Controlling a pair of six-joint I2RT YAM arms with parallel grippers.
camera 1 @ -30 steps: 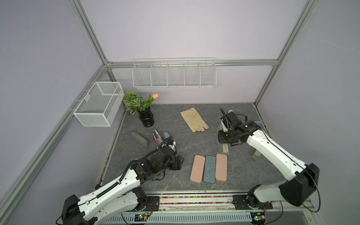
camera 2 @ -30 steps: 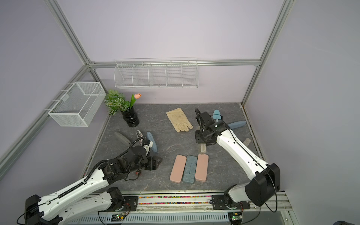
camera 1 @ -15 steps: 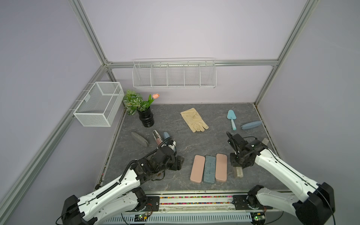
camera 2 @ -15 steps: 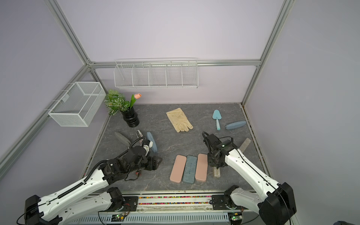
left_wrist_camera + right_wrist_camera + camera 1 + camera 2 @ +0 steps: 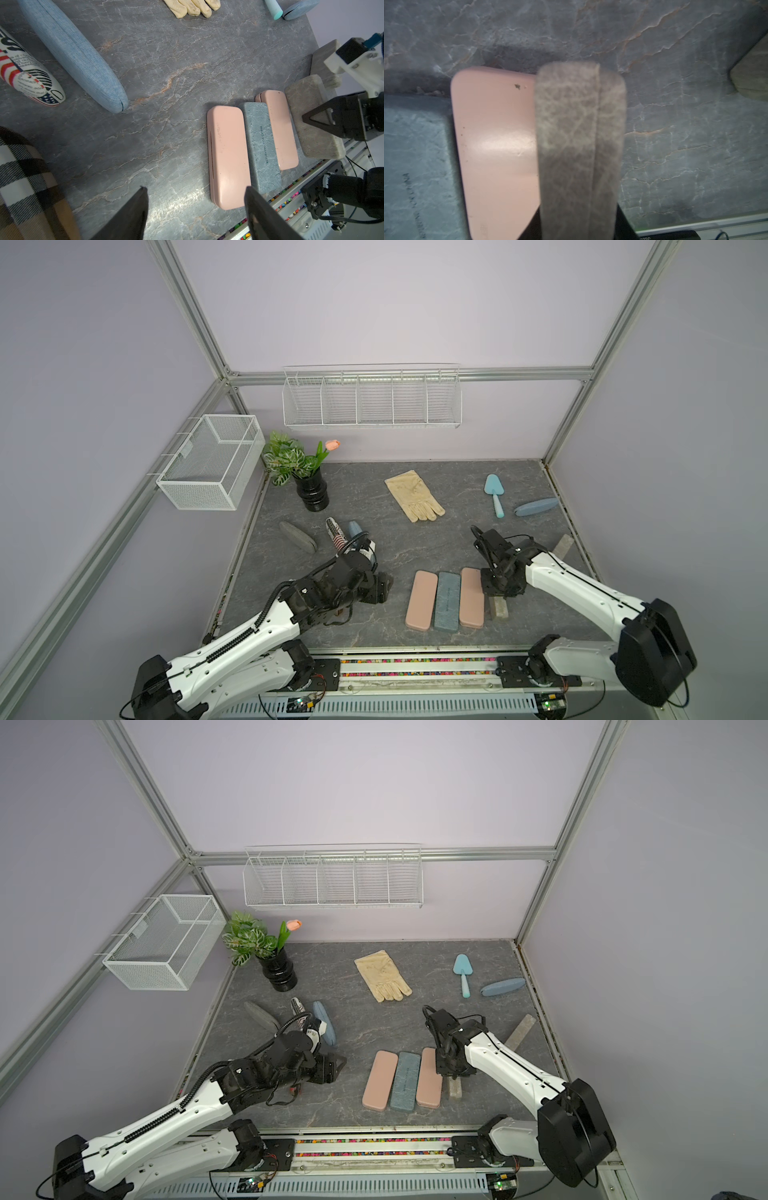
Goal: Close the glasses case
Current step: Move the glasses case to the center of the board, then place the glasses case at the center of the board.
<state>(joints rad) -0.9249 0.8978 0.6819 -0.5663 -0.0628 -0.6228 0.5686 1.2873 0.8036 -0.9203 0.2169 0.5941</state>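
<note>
A: Biggest 1st. We see the grey table (image 5: 415,547) w/ stone marks on it. What's on the walls?

B: We see a long wire shelf (image 5: 372,398) on the back wall & a wire basket (image 5: 212,462) on the side wall.

A: Now the arms. Our left gripper (image 5: 380,587) is low over the table, jaws wide apart, nothing in it. In the left wrist view the left pink case (image 5: 228,155) lies near its fingers (image 5: 133,214).

B: & our right gripper (image 5: 498,591) squeezes the grey case (image 5: 498,609). That's the one for the job. It's at the front of the table, tilted up on its edge, just beside the right pink case (image 5: 471,597).

A: Is it shut?

B: In the right wrist view we see a thin line down its side. We can't tell if it's shut all the way, or if it touches the table.

A: OK. Nxt the plant (image 5: 291,458) in its black pot (image 5: 311,491), back left corner. Then the glove (image 5: 415,495), flat, near the middle back.

B: Then 3 cases in a row, side by side: left pink case, blue-grey case (image 5: 447,600), right pink case.

A: Smallest: the blue trowel (image 5: 494,491) at the back right, w/ a blue case (image 5: 536,507) just beside it.
</note>
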